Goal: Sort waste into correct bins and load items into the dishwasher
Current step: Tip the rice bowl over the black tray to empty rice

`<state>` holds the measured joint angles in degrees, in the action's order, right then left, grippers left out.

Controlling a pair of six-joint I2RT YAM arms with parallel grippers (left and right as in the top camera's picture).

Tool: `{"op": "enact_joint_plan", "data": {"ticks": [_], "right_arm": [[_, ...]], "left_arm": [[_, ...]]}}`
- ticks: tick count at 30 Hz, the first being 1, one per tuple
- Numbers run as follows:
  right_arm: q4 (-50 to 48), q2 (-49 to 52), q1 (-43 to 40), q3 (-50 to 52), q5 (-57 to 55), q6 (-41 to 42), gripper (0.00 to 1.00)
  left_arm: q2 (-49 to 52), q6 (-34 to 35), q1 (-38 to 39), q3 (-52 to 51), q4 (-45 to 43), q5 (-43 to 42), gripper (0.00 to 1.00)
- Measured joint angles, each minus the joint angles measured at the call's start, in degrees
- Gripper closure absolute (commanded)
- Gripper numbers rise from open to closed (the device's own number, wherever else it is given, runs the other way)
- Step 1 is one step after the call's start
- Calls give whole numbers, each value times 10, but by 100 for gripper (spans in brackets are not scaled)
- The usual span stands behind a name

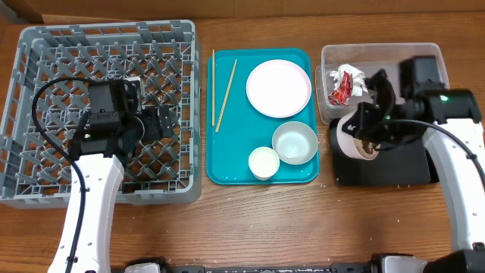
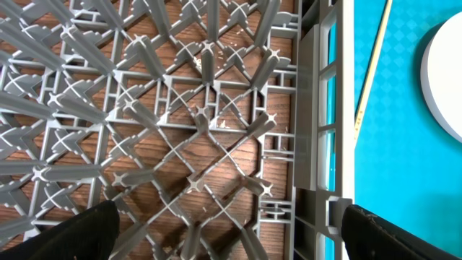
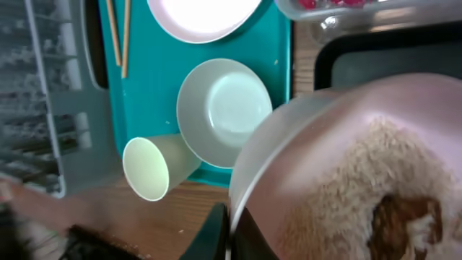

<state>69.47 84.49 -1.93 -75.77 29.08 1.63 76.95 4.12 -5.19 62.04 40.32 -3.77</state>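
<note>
My right gripper (image 1: 362, 129) is shut on the rim of the pale pink bowl (image 1: 350, 136) and holds it tilted over the black tray (image 1: 402, 163). In the right wrist view the gripper (image 3: 234, 231) pinches the bowl (image 3: 325, 144), which holds rice (image 3: 375, 166) and a brown lump (image 3: 404, 217). The red-and-white wrapper (image 1: 345, 82) lies in the clear tub (image 1: 379, 53). My left gripper (image 1: 155, 121) is open and empty over the grey dish rack (image 1: 106, 30); its fingers (image 2: 231, 238) spread above the lattice floor.
The teal tray (image 1: 227, 163) between rack and bins carries the plate (image 1: 278, 88), the blue-grey bowl (image 1: 295, 142), the white cup (image 1: 264, 162) and two chopsticks (image 1: 224, 95). A few rice grains lie on the wooden table near the tray.
</note>
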Motion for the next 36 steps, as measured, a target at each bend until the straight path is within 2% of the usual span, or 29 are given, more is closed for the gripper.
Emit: {"op": "enact_joint_plan", "data": {"ticks": [9, 17, 29, 36], "right_arm": [[-97, 0, -148, 133, 203, -104, 96], [-189, 5, -250, 243, 352, -124, 96], [-250, 24, -294, 275, 478, -130, 96], [-264, 70, -320, 275, 510, -130, 96]], "left_arm": [[0, 0, 0, 0, 0, 0, 0], [0, 0, 0, 0, 0, 0, 0], [0, 0, 0, 0, 0, 0, 0], [0, 0, 0, 0, 0, 0, 0]]}}
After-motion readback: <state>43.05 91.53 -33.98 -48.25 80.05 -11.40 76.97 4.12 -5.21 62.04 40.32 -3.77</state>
